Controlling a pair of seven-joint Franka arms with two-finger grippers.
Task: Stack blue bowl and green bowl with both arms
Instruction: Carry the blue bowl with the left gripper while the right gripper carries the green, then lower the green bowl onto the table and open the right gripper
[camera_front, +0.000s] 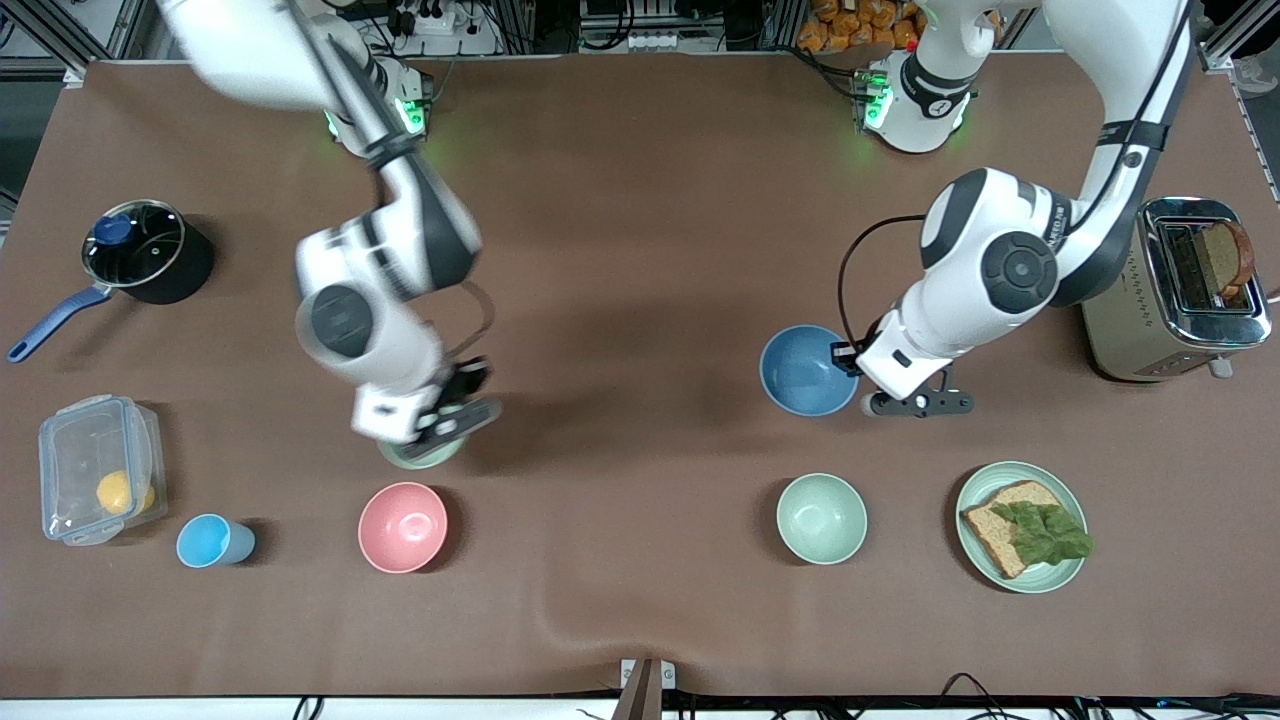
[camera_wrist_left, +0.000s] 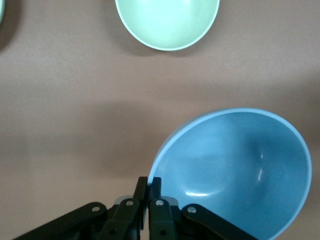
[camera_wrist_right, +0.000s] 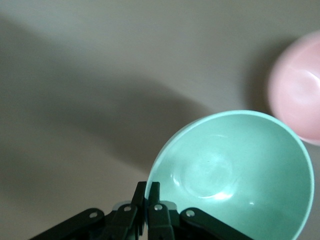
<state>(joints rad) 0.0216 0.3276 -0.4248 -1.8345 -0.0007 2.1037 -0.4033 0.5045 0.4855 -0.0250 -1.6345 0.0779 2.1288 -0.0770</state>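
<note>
**Both bowls pinched at the rim**

We see the blue bowl (camera_front: 803, 371) toward the left arm's end of the table, with the left gripper (camera_front: 872, 391) clamped on its rim; in the left wrist view the fingers (camera_wrist_left: 148, 192) are squeezed together on the bowl's edge (camera_wrist_left: 235, 172). The bowl is lifted off the table. The pale mint bowl (camera_front: 821, 518) sits nearer the front camera, and beside that is the green plate (camera_front: 1020, 526) with bread and lettuce.

Toward the right arm's end, the right gripper (camera_front: 440, 418) is closed on the rim of the green bowl (camera_front: 420, 452), which the arm mostly hides in the front view. The right wrist view shows the bowl's inside (camera_wrist_right: 232, 175) and the fingers (camera_wrist_right: 146, 197) pinching its edge. The pink bowl (camera_front: 402, 526) lies just nearer the front camera.
</note>
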